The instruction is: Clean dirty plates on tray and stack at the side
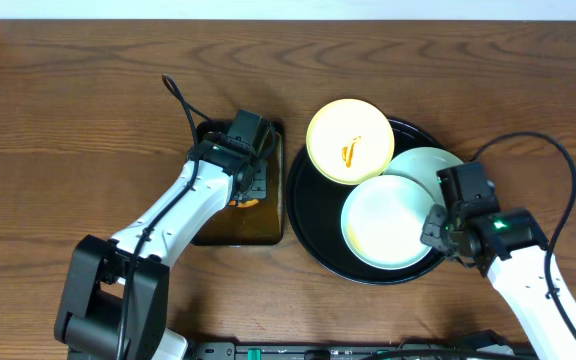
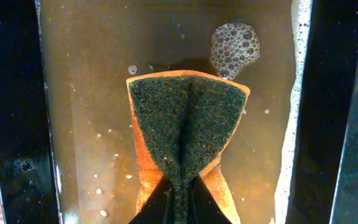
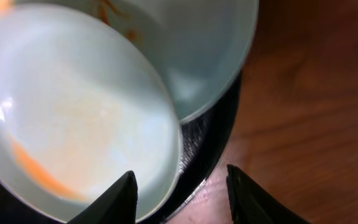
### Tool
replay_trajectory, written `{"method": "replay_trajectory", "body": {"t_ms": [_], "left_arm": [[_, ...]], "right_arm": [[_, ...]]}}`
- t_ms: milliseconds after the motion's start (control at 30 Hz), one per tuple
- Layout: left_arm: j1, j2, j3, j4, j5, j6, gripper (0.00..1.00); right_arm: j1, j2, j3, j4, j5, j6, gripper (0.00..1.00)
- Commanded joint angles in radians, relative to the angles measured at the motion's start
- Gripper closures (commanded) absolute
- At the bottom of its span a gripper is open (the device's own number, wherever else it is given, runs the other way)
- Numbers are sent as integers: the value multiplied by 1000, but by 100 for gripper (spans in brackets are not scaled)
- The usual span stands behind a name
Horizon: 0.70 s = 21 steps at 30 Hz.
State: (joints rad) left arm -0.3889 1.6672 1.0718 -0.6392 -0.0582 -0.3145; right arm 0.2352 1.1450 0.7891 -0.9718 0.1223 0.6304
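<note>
Plates [image 1: 388, 222] sat on the tray [image 1: 303, 215], right gripper [image 3: 180, 186] spread at one rim; left gripper [image 2: 180, 202] pinched the sponge [image 2: 185, 124] in the soapy pan [image 2: 11, 112].

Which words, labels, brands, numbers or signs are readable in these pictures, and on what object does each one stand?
None can be read. The yellow plate, both mint plates, the tray, the pan and the sponge carry no writing.
</note>
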Motion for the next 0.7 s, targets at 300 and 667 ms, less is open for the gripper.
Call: {"method": "replay_trajectory", "body": {"t_ms": [300,667], "left_arm": [[2,-2,0,0,-2,-6,92],[2,-2,0,0,-2,-6,92]], "right_arm": [[-27,5,-266,286,-183,109,57],[-27,5,-359,472,-183,132,63]]}}
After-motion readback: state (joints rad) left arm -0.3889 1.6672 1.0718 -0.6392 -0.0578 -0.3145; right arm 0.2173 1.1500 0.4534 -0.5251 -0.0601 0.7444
